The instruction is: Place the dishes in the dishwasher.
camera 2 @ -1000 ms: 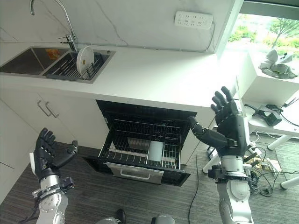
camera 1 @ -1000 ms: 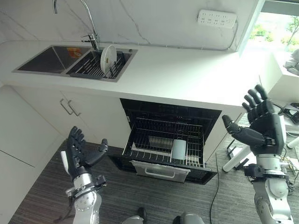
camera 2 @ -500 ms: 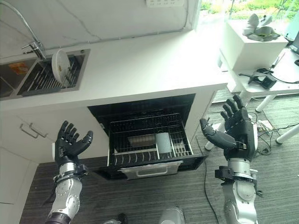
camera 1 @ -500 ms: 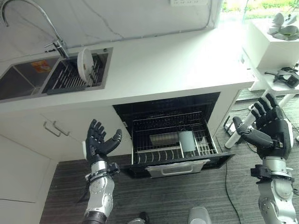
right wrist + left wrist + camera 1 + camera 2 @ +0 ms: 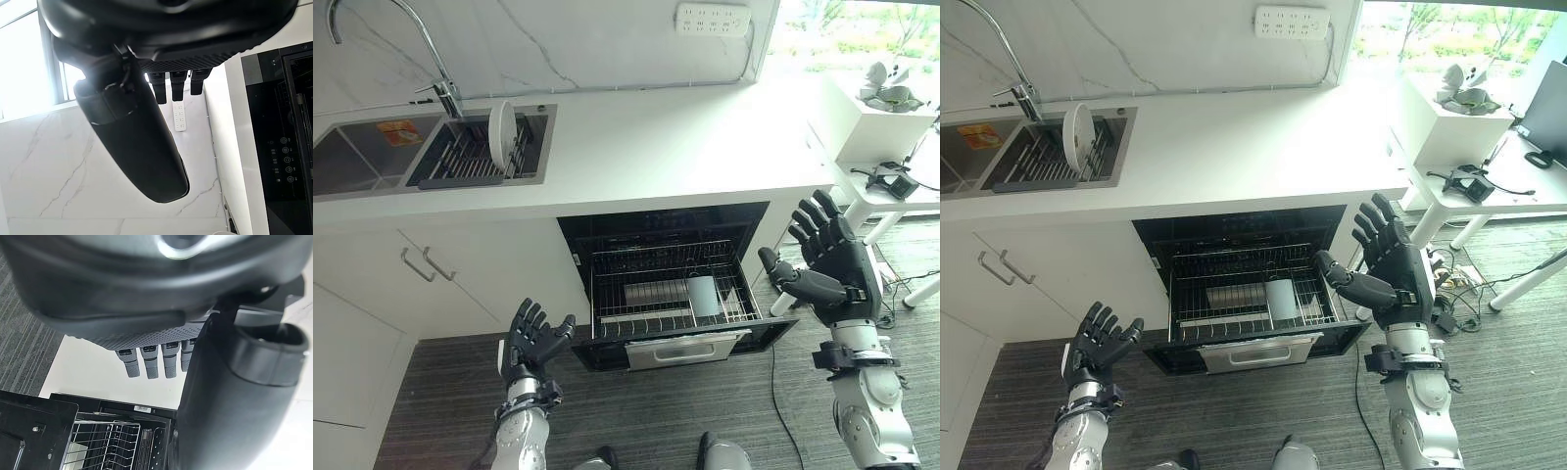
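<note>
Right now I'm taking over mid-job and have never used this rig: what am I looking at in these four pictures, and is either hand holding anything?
The two wide pictures come from a stereo camera on a humanoid robot's head, looking down at a kitchen. The two close pictures come from cameras on its wrists, looking along each hand. The dark left hand and dark right hand are both open and hold nothing. Between them the black dishwasher stands open with its wire rack pulled out; a pale cup and a metal tray sit in it. On the white countertop, a round white plate stands upright in the steel sink's drying rack.
</note>
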Motion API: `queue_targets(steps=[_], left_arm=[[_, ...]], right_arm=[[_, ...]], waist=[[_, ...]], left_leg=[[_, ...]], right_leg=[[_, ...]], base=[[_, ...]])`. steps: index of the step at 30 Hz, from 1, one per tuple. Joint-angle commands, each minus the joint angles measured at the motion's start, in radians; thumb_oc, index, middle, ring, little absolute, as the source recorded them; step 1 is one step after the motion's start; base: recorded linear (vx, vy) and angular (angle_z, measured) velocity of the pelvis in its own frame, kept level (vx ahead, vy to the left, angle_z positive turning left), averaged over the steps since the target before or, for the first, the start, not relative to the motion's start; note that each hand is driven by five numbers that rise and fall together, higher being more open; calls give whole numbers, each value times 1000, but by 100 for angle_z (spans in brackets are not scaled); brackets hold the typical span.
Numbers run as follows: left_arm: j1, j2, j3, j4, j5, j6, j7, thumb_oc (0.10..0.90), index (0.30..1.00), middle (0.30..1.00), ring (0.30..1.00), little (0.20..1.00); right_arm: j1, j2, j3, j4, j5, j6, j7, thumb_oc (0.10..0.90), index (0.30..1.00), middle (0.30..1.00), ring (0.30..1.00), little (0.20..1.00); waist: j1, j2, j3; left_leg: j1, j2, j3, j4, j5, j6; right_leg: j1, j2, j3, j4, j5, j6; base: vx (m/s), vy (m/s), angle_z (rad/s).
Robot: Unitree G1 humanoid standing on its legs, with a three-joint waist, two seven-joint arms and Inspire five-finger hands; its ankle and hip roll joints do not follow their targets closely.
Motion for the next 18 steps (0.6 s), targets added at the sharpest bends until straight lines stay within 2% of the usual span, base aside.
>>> queue_targets(steps=[1,5,6,7,8,10,12,13,16,17,18], left_arm=[[-96,116,-35,-285,47,-109,-78,800,900,900,900,900],[-74,91,1,-264,78,-160,-9,800,900,900,900,900],[-80,90,34,-222,116,-182,80,800,900,900,900,900],[-82,90,37,-216,115,-183,81,800,900,900,900,900],[-94,98,75,-136,146,-205,146,800,900,900,900,900],[-99,104,95,-81,154,-226,184,800,900,900,900,900],[-102,115,138,20,144,-249,222,800,900,900,900,900],[-104,116,145,42,136,-253,214,800,900,900,900,900],[-123,114,147,90,143,-236,174,800,900,900,900,900],[-152,110,107,149,192,-178,147,800,900,900,900,900],[-161,112,85,178,191,-141,134,800,900,900,900,900]], right_arm=[[-146,-7,39,-28,156,-25,131,800,900,900,900,900],[-146,-4,27,-31,159,-25,122,800,900,900,900,900],[-120,-1,15,-35,141,-33,120,800,900,900,900,900],[-120,-1,15,-33,142,-33,119,800,900,900,900,900],[-126,-1,23,-3,128,-61,102,800,900,900,900,900],[-131,-6,20,2,119,-66,94,800,900,900,900,900],[-134,-29,4,-1,89,-67,71,800,900,900,900,900],[-132,-39,-3,-6,78,-67,73,800,900,900,900,900],[-133,-66,-25,-15,85,-70,69,800,900,900,900,900],[-131,-66,-43,-25,101,-71,35,800,900,900,900,900],[-128,-57,-47,-30,99,-81,19,800,900,900,900,900]], waist=[[58,-11,30],[62,-18,31],[50,-29,38],[49,-28,40],[35,-4,45],[25,16,43],[-1,50,40],[-10,56,40],[-31,67,42],[-31,54,45],[-27,48,48]], left_leg=[[-22,-65,-157,97,-182,22],[-1,-83,-153,97,-183,24],[26,-75,-102,97,-172,27],[26,-72,-102,97,-171,26],[14,-15,-128,97,-138,-4],[-4,28,-170,97,-118,-31],[-22,103,-255,97,-100,-63],[-25,118,-256,97,-94,-66],[-19,122,-225,97,-114,-62],[-17,79,-206,97,-113,-51],[-15,51,-205,97,-123,-33]], right_leg=[[64,91,46,-52,-109,16],[87,95,30,-52,-131,-7],[112,79,14,-52,-133,-22],[114,79,14,-52,-134,-23],[126,98,26,-52,-134,-29],[128,105,46,-52,-141,-24],[128,94,99,-52,-146,-12],[127,84,107,-52,-142,-6],[131,32,100,-52,-131,27],[135,-30,101,-52,-101,59],[137,-53,109,-52,-87,70]], base=[[52,-120,10],[94,-71,12],[104,39,20],[203,249,29],[142,401,20],[144,507,9],[217,777,-4],[190,686,-19],[167,619,1],[226,629,33],[251,620,41]])
